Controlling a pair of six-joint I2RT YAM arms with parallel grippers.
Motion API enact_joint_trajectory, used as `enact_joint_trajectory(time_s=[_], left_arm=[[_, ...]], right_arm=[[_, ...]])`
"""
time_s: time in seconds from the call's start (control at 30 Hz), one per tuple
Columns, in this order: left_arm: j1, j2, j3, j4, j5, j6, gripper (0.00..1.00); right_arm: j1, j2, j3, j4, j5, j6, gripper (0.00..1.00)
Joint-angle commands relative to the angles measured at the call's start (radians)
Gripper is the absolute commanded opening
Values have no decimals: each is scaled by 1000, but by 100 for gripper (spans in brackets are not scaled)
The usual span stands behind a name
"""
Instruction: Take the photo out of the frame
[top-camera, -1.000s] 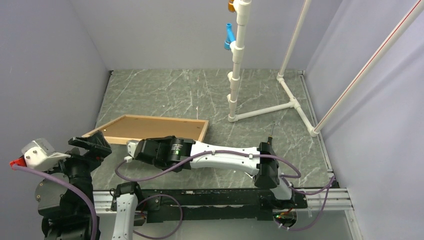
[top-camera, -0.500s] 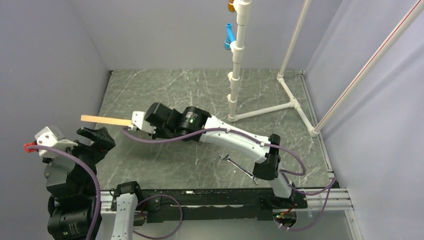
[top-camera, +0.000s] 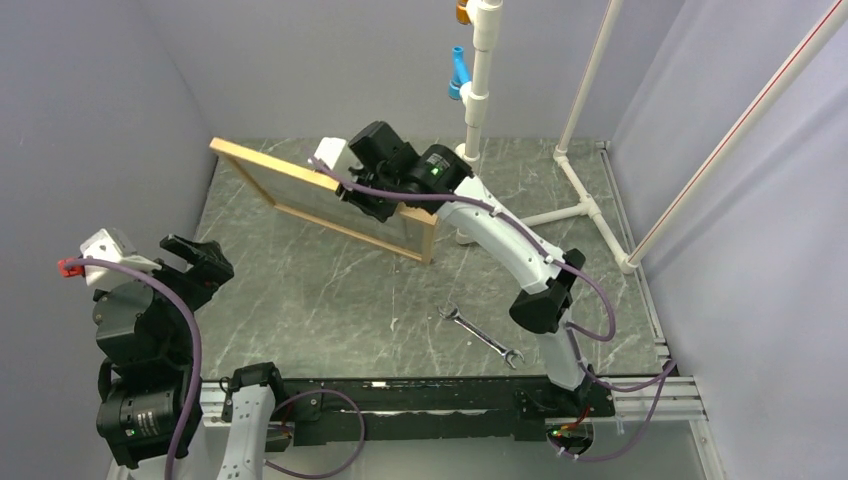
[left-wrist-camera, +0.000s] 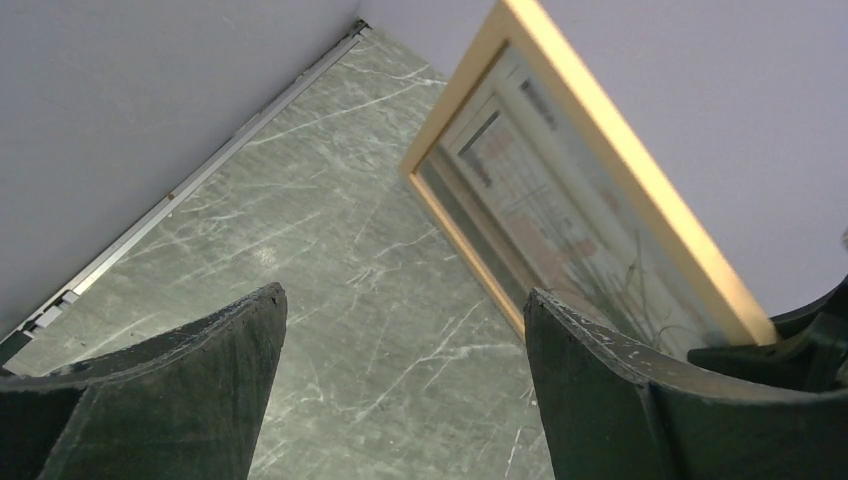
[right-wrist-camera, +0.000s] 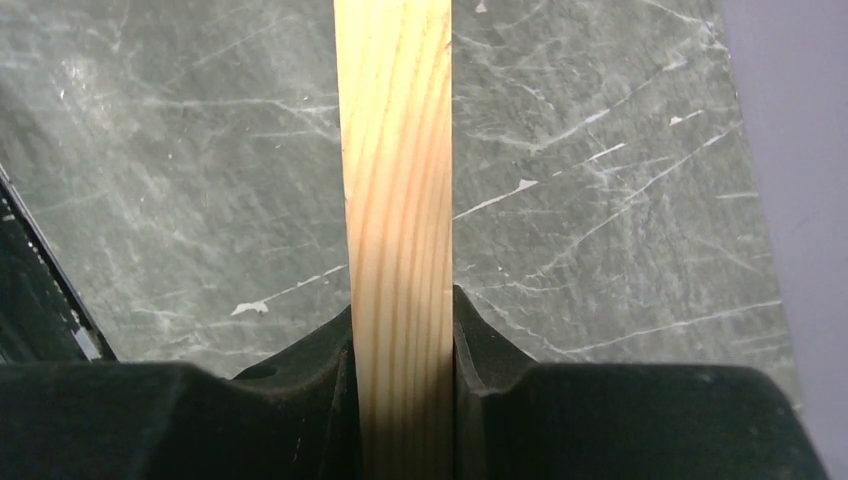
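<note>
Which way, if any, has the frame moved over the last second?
Yes. The frame swung from lying flat to upright, moving back toward the white pipe stand, in the right gripper.

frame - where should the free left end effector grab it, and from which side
Grip the bare left end of the top rail of the frame, coming from its left with the open left end effector. The frame is held on edge, and the right end effector pinches that thin wooden rail farther along, leaving this end free.
</note>
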Motion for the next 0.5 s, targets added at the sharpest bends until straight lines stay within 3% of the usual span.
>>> enact_joint_trajectory(time_s=[0.0,0.47], left_arm=[[-1,7,-20,39,21,5,90],[-1,-9,-27,31,26,-4,90]], right_arm=[[-58,33,58,139,-152,167,0],[-129,44,126,197,-275,544,0]])
